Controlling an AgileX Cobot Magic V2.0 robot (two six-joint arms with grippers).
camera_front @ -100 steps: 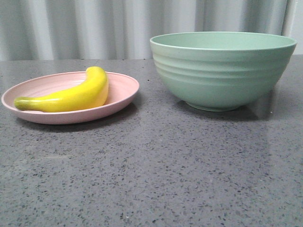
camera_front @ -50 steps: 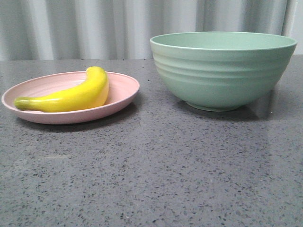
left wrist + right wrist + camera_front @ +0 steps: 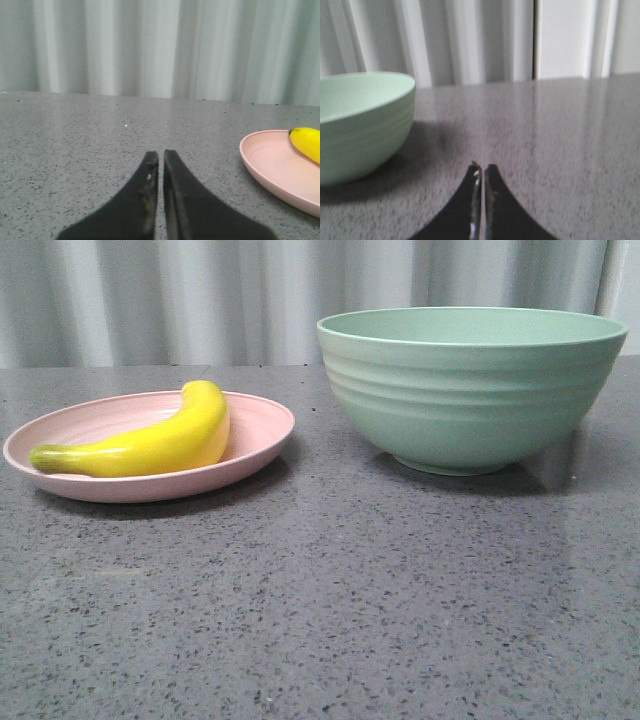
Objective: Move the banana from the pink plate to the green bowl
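Observation:
The banana (image 3: 150, 440) lies on the pink plate (image 3: 255, 445) at the left of the front view, its greenish stem end pointing left. The green bowl (image 3: 470, 390) stands to the right of the plate, upright and apart from it. Neither gripper shows in the front view. My left gripper (image 3: 161, 155) is shut and empty, low over the table, with the plate (image 3: 270, 165) and the banana's tip (image 3: 306, 142) off to one side. My right gripper (image 3: 482, 167) is shut and empty, with the bowl (image 3: 360, 125) off to one side.
The grey speckled tabletop (image 3: 330, 600) stretches in front of the plate and bowl. A pale pleated curtain (image 3: 200, 295) hangs behind the table's far edge.

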